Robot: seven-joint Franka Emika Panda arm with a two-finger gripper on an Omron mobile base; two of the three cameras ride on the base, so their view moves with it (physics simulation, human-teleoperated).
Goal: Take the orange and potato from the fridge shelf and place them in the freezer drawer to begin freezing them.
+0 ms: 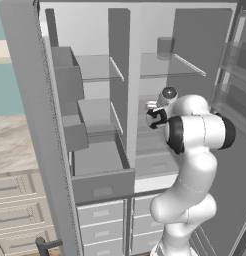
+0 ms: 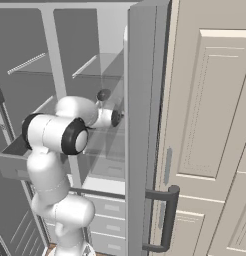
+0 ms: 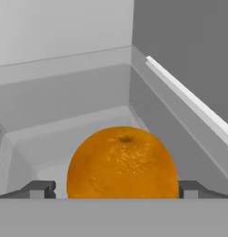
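At the far left of the left base view stands the open grey fridge door (image 1: 32,115) with its bins, cut off at the top and bottom edges; below it pale cabinet drawers (image 1: 15,212) with bar handles show in part. Next to the right, the freezer drawer (image 1: 102,186) is pulled out, its flat grey front bearing a small lighter recess, and the part of its floor that shows is bare. Further right, on a glass shelf (image 1: 162,65) high in the fridge, sits a grey translucent cup (image 1: 165,48). The white arm (image 1: 195,132) reaches into the right compartment and covers much of the lower shelves, so what lies behind it cannot be made out. In the hand view the orange (image 3: 123,163) sits between the two dark fingertips (image 3: 38,189), close in front of the camera and over a grey shelf floor (image 3: 51,139) near a back corner; the gripper (image 3: 117,190) is open around the fruit, with a gap showing between the left fingertip and the orange. In the right base view a second grey door (image 2: 145,125) with a dark handle (image 2: 167,220) blocks the fridge's right side, with pale panelled cabinetry (image 2: 210,125) beyond.
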